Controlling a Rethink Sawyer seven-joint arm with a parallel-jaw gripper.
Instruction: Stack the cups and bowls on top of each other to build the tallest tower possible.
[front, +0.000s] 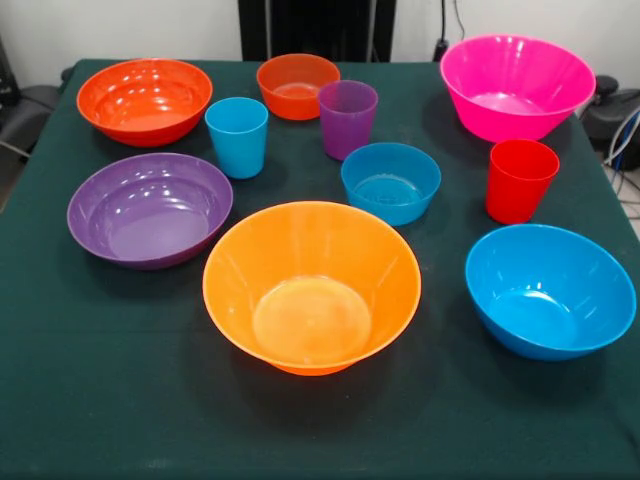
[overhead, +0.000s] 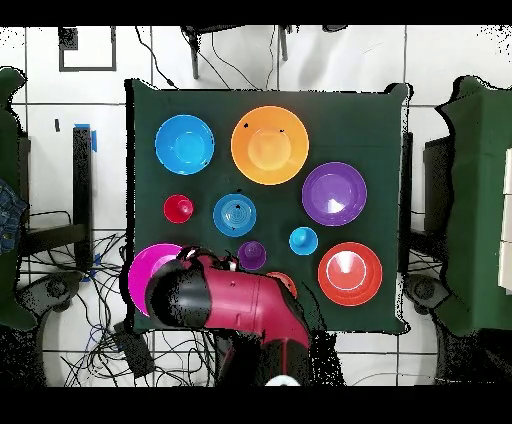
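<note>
We see all bowls and cups apart on the surface (front: 60, 400), large orange bowl (front: 311, 287) central as base; our hand's state we cannot tell.

Dark green tablecloth (front: 100, 400); cables (overhead: 95, 270) on tiled floor (overhead: 340, 60).

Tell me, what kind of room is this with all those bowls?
Probably a robotics lab or test room. A red and black robot arm reaches over a table draped in dark green cloth, loose cables trail across the tiled floor, and plastic bowls and cups are spread out like test props.
</note>
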